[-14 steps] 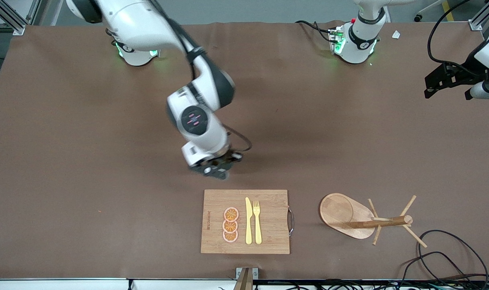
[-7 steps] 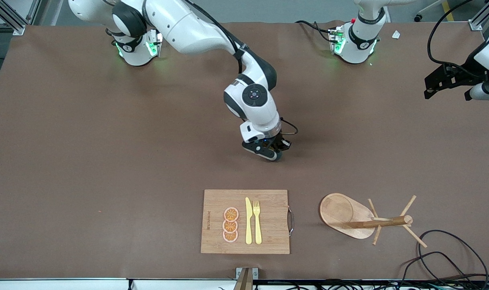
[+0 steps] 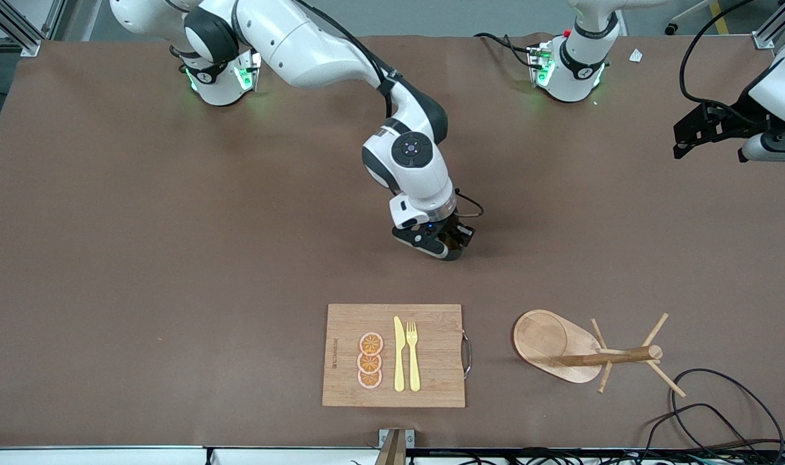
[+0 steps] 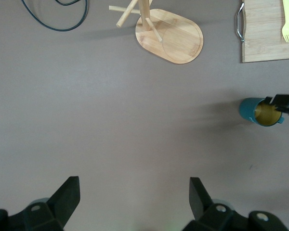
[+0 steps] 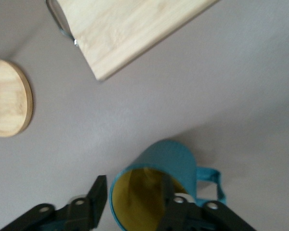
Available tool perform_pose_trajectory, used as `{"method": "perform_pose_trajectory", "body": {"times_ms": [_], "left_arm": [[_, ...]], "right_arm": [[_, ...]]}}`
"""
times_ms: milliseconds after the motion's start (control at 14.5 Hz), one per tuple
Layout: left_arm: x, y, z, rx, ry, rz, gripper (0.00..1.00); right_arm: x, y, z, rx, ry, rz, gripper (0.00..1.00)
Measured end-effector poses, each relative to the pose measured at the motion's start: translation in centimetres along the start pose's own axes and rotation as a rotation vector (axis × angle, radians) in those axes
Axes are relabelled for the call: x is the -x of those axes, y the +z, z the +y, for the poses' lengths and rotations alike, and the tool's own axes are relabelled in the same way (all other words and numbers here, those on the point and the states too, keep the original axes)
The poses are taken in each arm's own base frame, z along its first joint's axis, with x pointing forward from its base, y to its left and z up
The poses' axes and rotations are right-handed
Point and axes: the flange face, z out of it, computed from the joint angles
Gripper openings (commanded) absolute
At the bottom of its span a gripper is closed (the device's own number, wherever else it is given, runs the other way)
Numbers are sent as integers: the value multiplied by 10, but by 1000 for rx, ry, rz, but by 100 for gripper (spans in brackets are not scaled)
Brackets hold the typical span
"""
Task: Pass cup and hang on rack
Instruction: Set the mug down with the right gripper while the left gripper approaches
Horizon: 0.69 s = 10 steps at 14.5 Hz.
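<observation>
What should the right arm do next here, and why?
Probably lift the right end effector clear: its fingers stand apart astride the rim of the cup, which seems set down mid-table, while the open left end effector waits over its end.

Right arm stretched to mid-table, right tool low, fingers straddling a rim, left tool waiting, spread wide

A: The cup, with one black finger inside its rim and the other outside, is teal, with a mustard-yellow inside.

B: And the rack?

A: Pale wood, as is the cutting board, which carries orange slices and a yellow knife and fork.

B: The table?

A: Plain brown.
</observation>
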Motion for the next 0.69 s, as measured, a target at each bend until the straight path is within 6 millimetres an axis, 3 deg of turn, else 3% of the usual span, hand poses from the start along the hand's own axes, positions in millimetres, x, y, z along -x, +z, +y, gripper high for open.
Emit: {"method": "perform_pose_trajectory", "body": {"times_ms": [138, 345, 552, 690], "left_arm": [[-2, 2, 0, 1, -7, -3, 100], [-4, 1, 6, -3, -24, 1, 100], [-7, -1, 40, -30, -43, 17, 100], [-14, 4, 68, -27, -103, 41, 100]], "right_arm": [[-31, -33, 1, 30, -36, -4, 100], [-94, -99, 15, 85, -174, -17, 100], [-174, -173, 46, 105, -289, -13, 100], [-231, -217, 83, 140, -340, -33, 100]]}}
